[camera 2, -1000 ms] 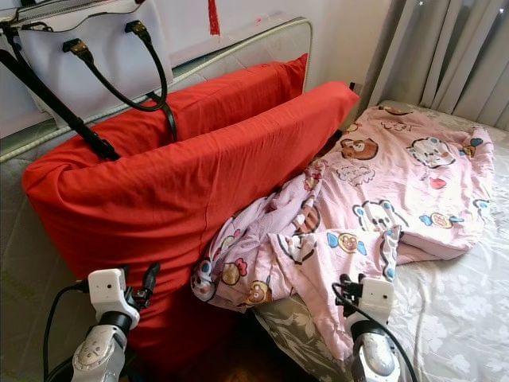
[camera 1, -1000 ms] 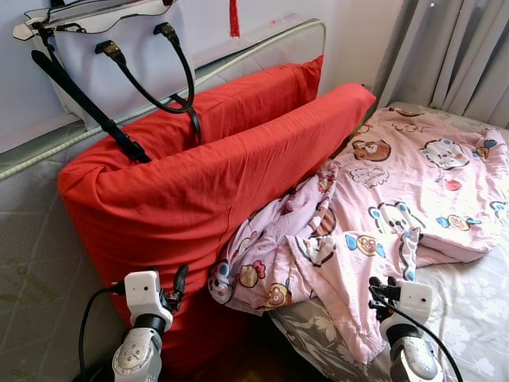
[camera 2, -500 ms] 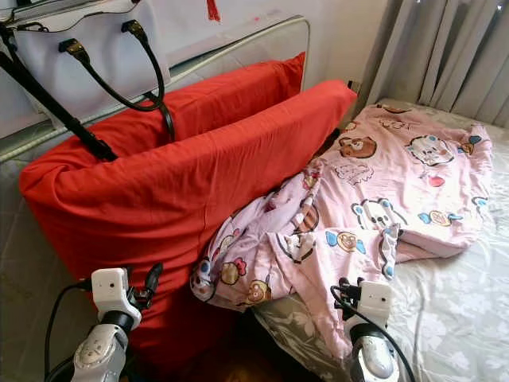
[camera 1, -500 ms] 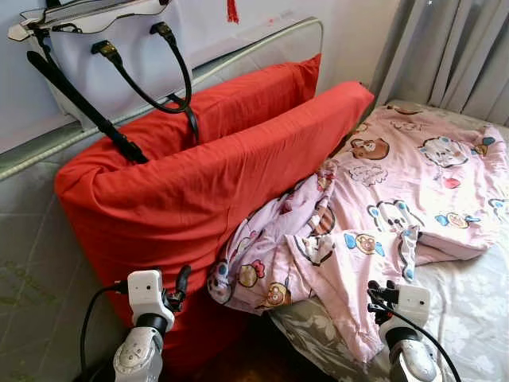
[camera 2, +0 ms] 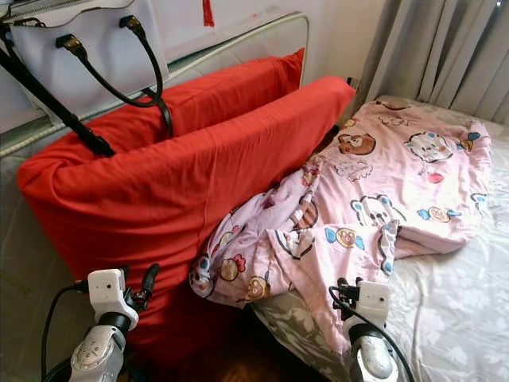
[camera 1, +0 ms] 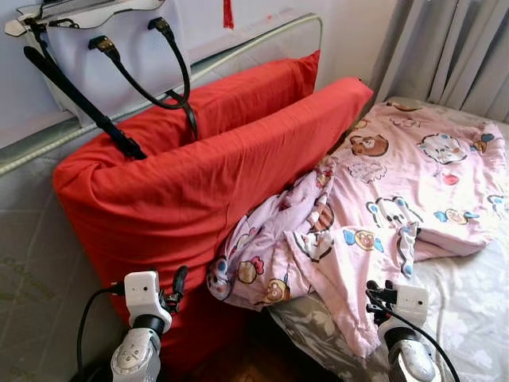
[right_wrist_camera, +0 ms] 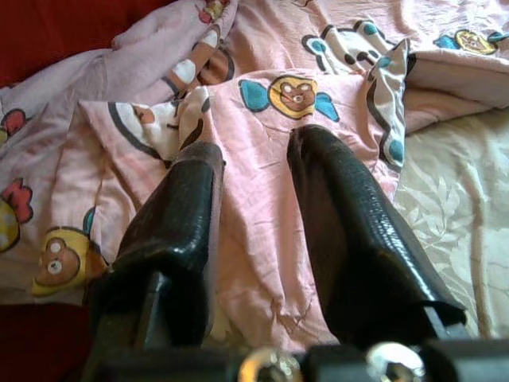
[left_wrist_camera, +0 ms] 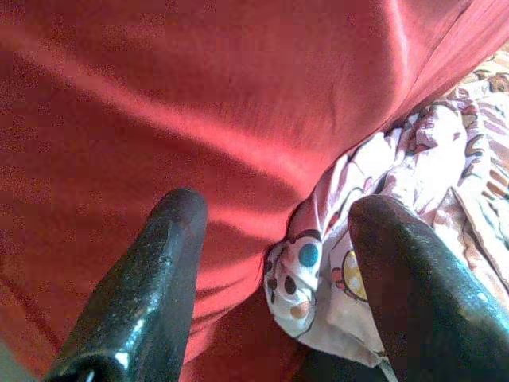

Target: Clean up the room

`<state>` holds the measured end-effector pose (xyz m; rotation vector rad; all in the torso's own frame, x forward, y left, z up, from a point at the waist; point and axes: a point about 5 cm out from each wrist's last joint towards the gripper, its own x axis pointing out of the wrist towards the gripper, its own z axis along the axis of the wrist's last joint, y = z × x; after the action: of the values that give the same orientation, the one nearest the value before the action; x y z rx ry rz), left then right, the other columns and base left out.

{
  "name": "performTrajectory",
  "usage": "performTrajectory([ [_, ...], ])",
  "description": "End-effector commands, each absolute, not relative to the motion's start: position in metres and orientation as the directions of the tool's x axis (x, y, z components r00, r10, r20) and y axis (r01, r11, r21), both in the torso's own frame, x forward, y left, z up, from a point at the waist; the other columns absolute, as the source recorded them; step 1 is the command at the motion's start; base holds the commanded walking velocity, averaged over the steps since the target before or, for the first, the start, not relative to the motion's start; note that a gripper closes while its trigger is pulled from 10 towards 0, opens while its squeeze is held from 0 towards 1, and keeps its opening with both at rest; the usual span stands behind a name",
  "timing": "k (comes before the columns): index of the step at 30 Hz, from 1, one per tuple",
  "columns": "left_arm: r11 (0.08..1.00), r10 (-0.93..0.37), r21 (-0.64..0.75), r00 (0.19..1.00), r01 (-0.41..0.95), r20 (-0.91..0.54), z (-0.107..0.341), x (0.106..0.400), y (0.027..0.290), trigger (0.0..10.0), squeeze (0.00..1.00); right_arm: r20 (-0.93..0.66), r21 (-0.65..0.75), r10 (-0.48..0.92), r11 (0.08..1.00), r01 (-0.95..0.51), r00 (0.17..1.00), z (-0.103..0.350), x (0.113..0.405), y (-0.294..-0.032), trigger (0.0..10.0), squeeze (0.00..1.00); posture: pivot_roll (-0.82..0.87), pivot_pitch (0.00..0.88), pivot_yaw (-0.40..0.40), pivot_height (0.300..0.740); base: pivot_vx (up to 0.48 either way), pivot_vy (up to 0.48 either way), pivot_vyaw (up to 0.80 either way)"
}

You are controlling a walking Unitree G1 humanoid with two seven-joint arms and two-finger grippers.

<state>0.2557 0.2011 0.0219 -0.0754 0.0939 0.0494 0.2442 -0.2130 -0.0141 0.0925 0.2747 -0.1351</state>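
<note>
Bedroom, mid-tidy: a crumpled pink cartoon-print blanket [camera 1: 374,199] sprawled across the bed [camera 1: 469,310], one bunched corner spilling off the near edge against one long red cushion, folded double and propped upright along the headboard [camera 1: 262,44]. White handbag [camera 1: 103,56] with black straps perched on the ledge above the cushion, straps draped down onto the red fabric. Grey curtains [camera 1: 453,48] at the far side.

Left claw [left_wrist_camera: 274,263] held low, fingers spread wide and empty, aimed at the seam where red cushion meets the dangling blanket corner. Right claw [right_wrist_camera: 254,215] poised just above the blanket's hanging fold, fingers parted a little, gripping nothing.

Step in hand, by the look of it: the approach to the blanket, ahead of straightening or folding it. Next move likely a short reach forward and down with the right claw to pinch the near fold, the left taking the bunched corner beside the cushion, then a lift clear of the gap between bed and cushion.
</note>
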Motion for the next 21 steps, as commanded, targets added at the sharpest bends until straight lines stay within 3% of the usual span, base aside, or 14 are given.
performTrajectory([
  [1, 0.995, 0.060, -0.074, 0.993, -0.068, -0.106, 0.0206, 0.2533, 0.2048, 10.0, 0.00, -0.288, 0.067, -0.117, 0.988, 0.142, 0.950, -0.0148, 0.2445, -0.2119, 10.0, 0.00, -0.11, 0.057, 0.016, 0.705, 0.000, 0.000, 0.00],
  [21, 0.995, 0.055, -0.082, 0.992, -0.064, -0.112, 0.0204, 0.2535, 0.2032, 10.0, 0.00, -0.275, 0.065, -0.116, 0.988, 0.139, 0.954, -0.0134, 0.2453, -0.2106, 10.0, 0.00, -0.11, 0.061, 0.012, 0.685, 0.000, 0.000, 0.00],
])
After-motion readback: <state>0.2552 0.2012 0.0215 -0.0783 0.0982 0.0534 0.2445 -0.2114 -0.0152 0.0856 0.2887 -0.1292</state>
